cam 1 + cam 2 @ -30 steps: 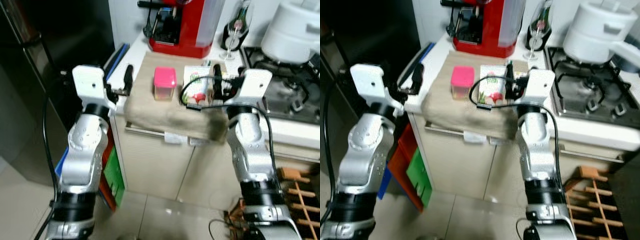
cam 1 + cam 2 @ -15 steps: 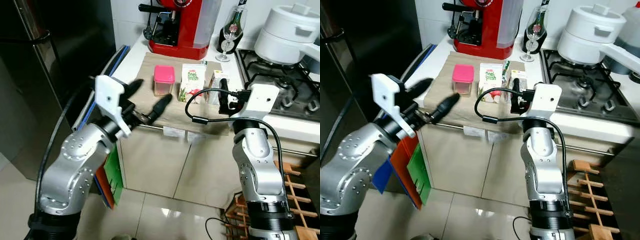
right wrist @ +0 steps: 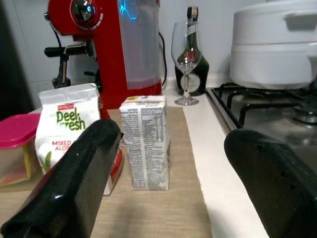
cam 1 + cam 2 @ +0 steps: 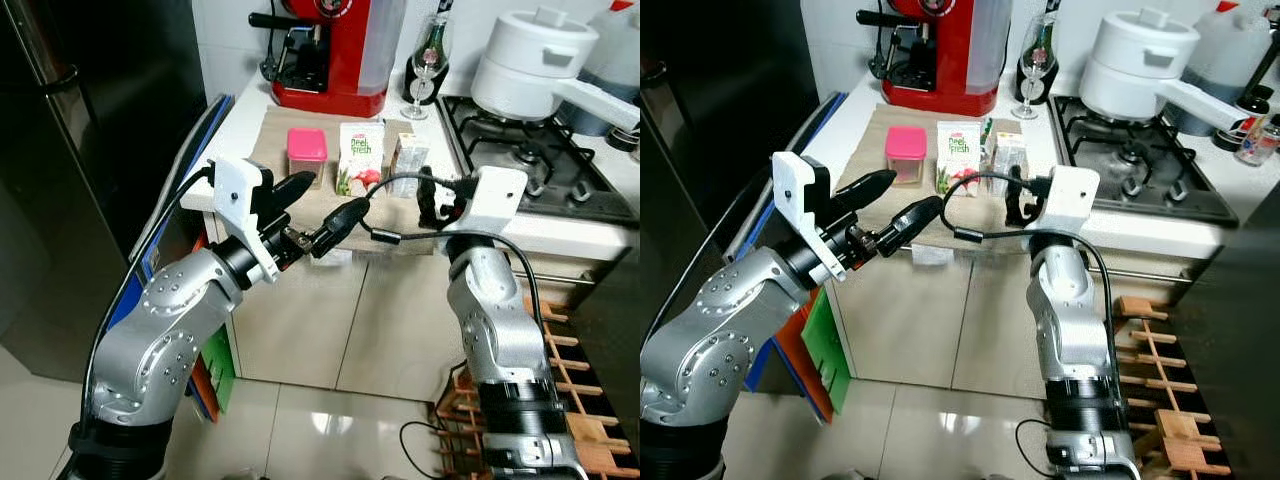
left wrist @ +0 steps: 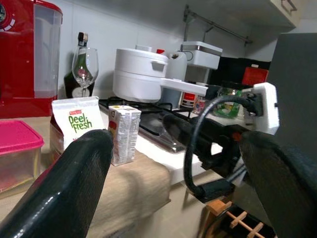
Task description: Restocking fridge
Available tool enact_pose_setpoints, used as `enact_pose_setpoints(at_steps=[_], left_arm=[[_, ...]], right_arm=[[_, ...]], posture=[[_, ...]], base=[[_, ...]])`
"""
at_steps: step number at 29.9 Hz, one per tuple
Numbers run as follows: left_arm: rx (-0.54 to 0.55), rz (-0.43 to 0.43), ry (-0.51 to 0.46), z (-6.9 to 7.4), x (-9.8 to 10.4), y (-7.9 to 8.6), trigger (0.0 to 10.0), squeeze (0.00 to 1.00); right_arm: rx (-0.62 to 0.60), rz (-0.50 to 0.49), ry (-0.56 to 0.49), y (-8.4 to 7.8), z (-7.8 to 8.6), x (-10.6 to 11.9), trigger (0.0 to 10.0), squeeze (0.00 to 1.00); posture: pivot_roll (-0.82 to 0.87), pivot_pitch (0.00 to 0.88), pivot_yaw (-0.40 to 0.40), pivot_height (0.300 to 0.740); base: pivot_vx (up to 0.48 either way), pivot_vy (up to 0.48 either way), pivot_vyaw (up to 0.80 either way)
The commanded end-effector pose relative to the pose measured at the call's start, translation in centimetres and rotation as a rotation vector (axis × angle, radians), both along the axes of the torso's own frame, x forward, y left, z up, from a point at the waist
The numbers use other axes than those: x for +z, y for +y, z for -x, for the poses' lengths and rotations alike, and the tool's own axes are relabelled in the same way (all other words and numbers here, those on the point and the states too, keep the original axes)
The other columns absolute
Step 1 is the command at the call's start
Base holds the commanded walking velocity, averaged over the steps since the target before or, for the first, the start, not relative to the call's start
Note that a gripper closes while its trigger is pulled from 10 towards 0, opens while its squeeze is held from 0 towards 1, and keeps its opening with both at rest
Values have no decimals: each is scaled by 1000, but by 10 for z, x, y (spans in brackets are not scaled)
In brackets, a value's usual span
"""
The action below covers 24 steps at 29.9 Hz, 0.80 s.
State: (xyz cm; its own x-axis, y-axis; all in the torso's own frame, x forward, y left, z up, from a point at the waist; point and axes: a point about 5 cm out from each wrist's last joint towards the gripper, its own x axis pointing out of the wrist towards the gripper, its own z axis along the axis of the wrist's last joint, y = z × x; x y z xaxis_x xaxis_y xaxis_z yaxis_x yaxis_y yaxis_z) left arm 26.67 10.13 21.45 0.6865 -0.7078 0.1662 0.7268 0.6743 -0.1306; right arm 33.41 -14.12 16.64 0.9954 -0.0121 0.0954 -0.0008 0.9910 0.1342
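Standing at the counter [image 4: 250,120] with both arms raised, nothing picked up yet by my read. Three items sit in a row on the beige cloth [image 4: 330,195]: a pink-lidded tub [image 4: 306,156], a green-and-white pouch [image 4: 360,158] just beside it, and a small drink carton [image 4: 406,165] beside that. All three are upright and untouched.

Left gripper [image 4: 320,203] hovers in front of the counter edge, near the tub, its two black fingers spread wide and holding nothing. Right gripper [image 3: 173,171] points at the small carton; the right wrist view has the carton framed between its two fingers [image 3: 74,178], which stand well apart, clear of it on both sides.

The fridge [image 4: 90,150] is the dark cabinet on my left, door closed as far as I can see.

Progress, as I judge it: barely begun. Still to do: close on the carton, lift, turn to the fridge, open the door, place it, then repeat for pouch and tub.
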Motion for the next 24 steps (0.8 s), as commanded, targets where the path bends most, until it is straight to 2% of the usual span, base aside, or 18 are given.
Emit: enact_pose_setpoints(at_steps=[1, 2, 4, 6, 7, 13, 14, 15, 16, 21, 24], left_arm=[[-10, 5, 5, 3, 1, -1, 10000, 0], [-14, -1, 14, 4, -1, -2, 10000, 0], [1, -122, -24, 5, -8, -1, 10000, 0], [-26, -193, -4, 8, -18, -3, 10000, 0], [-40, -157, 38, 9, -21, -3, 10000, 0], [-7, -96, 58, 4, -17, 1, 10000, 0], [7, -84, 45, 3, -14, 3, 10000, 0], [22, -82, 31, 3, -12, 5, 10000, 0], [36, -79, 17, 2, -11, 7, 10000, 0], [74, -64, -4, 3, -7, 11, 10000, 0], [88, -61, -16, 4, -7, 9, 10000, 0]], right_arm=[[6, -12, 12, -2, -3, -1, 10000, 1000], [11, -14, 18, -1, -5, -2, 10000, 1000], [17, -15, 28, 0, -8, -4, 10000, 1000], [31, -20, 46, 2, -10, -6, 10000, 1000], [39, -29, 58, 4, -12, -9, 10000, 1000], [71, -11, 51, 11, -18, -10, 10000, 1000], [34, 63, 10, 8, -20, -3, 10000, 1000], [-2, 106, -23, 5, -21, 2, 10000, 925], [-26, 133, -51, 3, -21, 7, 10000, 0], [-26, 124, -87, 3, -19, 13, 10000, 0], [-16, 105, -62, 6, -18, 5, 10000, 0]], posture=[[42, 0, -29, 740], [43, 0, -29, 740], [46, 0, -32, 740], [52, 0, -34, 740], [55, 2, -35, 740], [62, 11, -35, 740], [67, 12, -37, 740], [71, 15, -39, 740], [71, 15, -39, 740], [71, 21, -38, 740], [70, 23, -38, 740]], base=[[0, 0, 0], [0, 0, 0], [0, 0, 0], [0, 0, 0], [0, 0, 0], [0, 0, 0], [0, 0, 0], [0, 0, 0], [0, 0, 0], [0, 0, 0], [0, 0, 0]])
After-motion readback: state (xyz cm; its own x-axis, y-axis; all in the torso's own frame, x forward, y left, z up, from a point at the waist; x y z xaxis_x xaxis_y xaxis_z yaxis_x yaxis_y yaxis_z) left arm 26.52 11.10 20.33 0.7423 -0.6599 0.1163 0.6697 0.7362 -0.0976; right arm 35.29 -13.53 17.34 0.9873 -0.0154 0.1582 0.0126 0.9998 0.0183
